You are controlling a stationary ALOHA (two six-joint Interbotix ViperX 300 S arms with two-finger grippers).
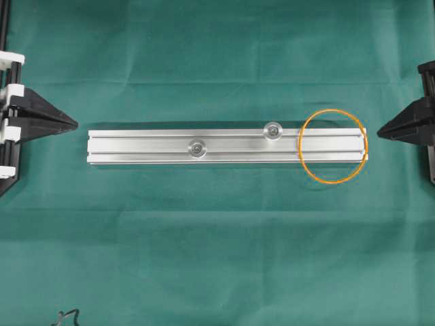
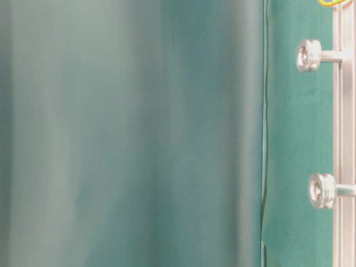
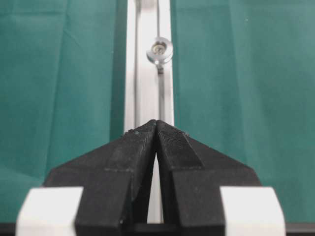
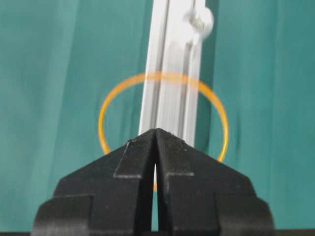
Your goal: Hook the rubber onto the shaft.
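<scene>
The orange rubber band lies as a round loop over the right end of the aluminium rail. It also shows in the right wrist view. Two short shafts with grooved heads stand on the rail, one near the middle and one further right. My left gripper is shut and empty, just off the rail's left end. My right gripper is shut and empty, just off the rail's right end, close to the band.
A green cloth covers the table. A small dark wire-like thing lies at the front left edge. The table-level view shows the two shafts sticking out from the rail.
</scene>
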